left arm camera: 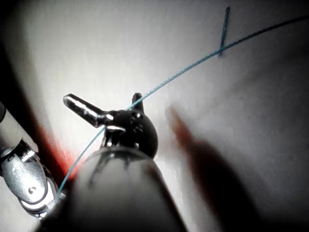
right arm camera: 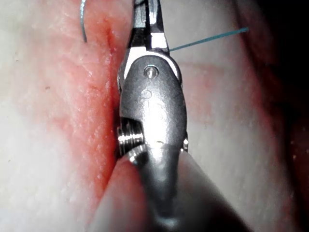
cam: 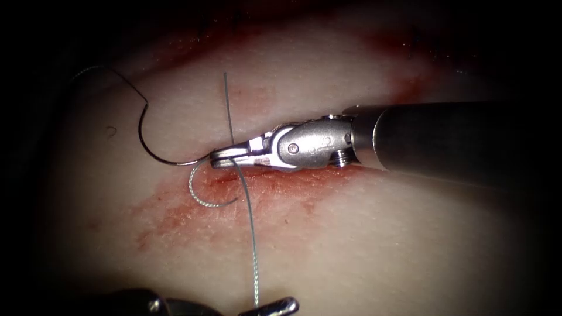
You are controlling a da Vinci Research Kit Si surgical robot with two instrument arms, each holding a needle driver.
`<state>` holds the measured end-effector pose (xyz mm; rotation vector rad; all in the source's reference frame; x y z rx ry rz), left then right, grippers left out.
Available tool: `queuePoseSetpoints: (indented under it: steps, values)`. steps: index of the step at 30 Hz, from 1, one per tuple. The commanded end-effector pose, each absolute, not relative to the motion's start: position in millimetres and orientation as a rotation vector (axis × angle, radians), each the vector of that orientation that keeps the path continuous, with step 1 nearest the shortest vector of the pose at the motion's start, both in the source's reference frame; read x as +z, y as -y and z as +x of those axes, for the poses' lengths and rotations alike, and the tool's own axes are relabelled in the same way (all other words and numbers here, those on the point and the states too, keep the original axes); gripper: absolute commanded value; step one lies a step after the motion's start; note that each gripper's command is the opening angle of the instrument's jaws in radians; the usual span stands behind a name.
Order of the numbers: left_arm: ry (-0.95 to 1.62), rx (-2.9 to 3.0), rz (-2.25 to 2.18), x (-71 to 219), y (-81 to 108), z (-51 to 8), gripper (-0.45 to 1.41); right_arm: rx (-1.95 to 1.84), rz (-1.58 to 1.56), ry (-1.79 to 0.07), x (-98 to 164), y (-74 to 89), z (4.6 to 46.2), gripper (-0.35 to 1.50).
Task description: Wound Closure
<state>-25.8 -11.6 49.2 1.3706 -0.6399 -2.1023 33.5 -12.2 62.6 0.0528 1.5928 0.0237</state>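
Tissue (cam: pixel 351 234) below, right hand (cam: pixel 218 158) closed on needle (cam: pixel 146 140) end.

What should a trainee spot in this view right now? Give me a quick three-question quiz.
1. True or false: the left claw is shut on the needle.
2. The right claw grips: A the needle near one end; B the tissue; C nothing.
3. Fill in: the thread passes between the open jaws of the ____ claw.

Key: 1 false; 2 A; 3 left.
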Motion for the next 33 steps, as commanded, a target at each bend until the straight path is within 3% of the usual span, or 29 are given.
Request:
queuePoseSetpoints:
  steps: [1,12,19,28,31,32,33]
  values:
    - [0.639,-2.102,1.367,49.8,11.9,-26.2,1.04,0.026,0.059,-1.595,63.2,12.3,34.4,-0.35]
    - [0.649,-2.124,1.334,49.8,11.5,-24.8,1.04,0.029,0.064,-1.595,63.2,12.4,34.4,-0.35]
    - [0.649,-2.126,1.327,49.8,11.6,-23.7,0.73,0.031,0.062,-1.593,63.2,12.4,34.2,-0.35]
    - [0.616,-2.102,1.332,49.3,13.0,-24.1,0.61,0.039,0.063,-1.59,63.2,12.4,34.1,-0.35]
    - [0.615,-2.1,1.333,49.4,12.9,-24.0,0.27,0.042,0.061,-1.591,63.2,12.4,34.0,-0.35]
    - [0.615,-2.099,1.334,49.4,12.9,-24.0,0.02,0.042,0.061,-1.591,63.2,12.4,34.0,-0.35]
    - [0.615,-2.099,1.334,49.5,12.8,-24.0,-0.4,0.042,0.061,-1.591,63.2,12.4,34.0,-0.35]
